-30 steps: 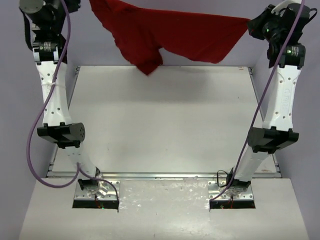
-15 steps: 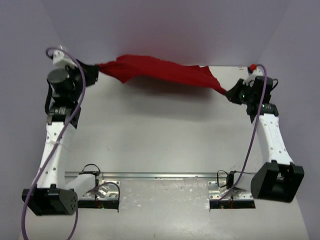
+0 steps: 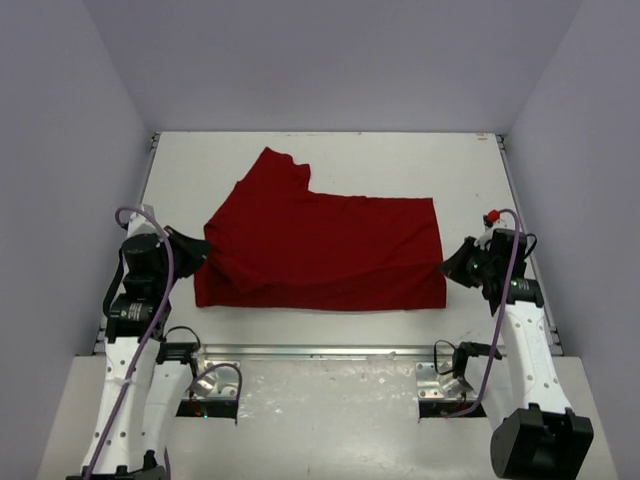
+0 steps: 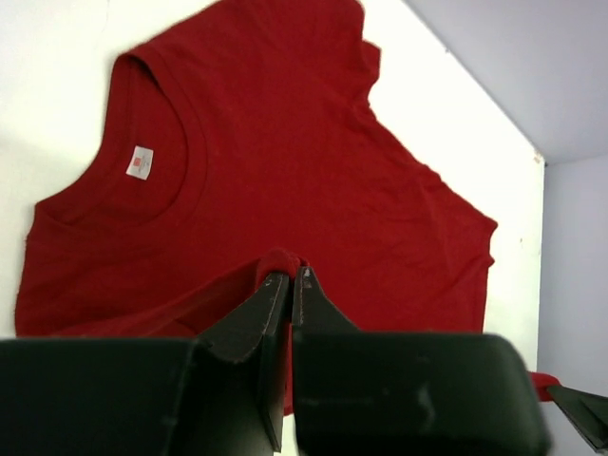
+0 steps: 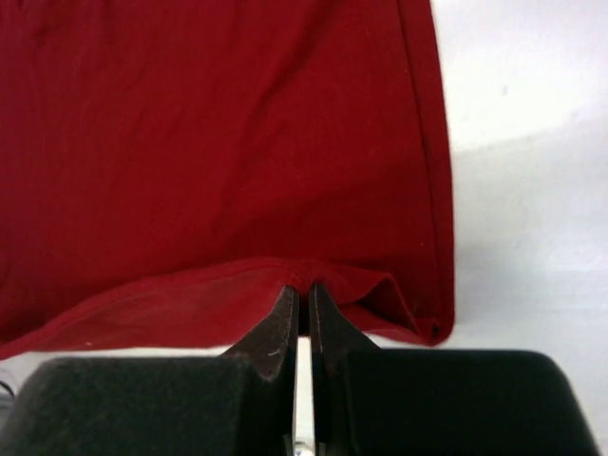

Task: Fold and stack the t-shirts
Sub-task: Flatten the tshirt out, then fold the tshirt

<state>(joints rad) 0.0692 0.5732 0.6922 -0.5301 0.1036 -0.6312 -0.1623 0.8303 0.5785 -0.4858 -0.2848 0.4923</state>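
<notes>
The deep-red t-shirt point(image 3: 320, 245) lies spread nearly flat on the white table point(image 3: 350, 160), one sleeve pointing to the far side. My left gripper point(image 3: 205, 248) is shut on a raised fold at the shirt's left edge; in the left wrist view the jaws point(image 4: 288, 275) pinch a bump of red cloth point(image 4: 285, 161), with the collar and its white label point(image 4: 140, 162) beyond. At the shirt's right edge my right gripper point(image 3: 446, 268) is shut on the cloth. The right wrist view shows its tips point(image 5: 304, 290) clamping a lifted hem of the t-shirt point(image 5: 218, 142).
A metal rail point(image 3: 330, 351) runs along the table's near edge, in front of both arm bases. Purple walls point(image 3: 60, 150) enclose the left, far and right sides. Bare tabletop shows beyond the shirt and along its right side point(image 5: 532, 190).
Both arms have swung down from high at the back to low and near. The t-shirt, stretched in the air between them before, now lies spread on the table, still gripped at both ends.
</notes>
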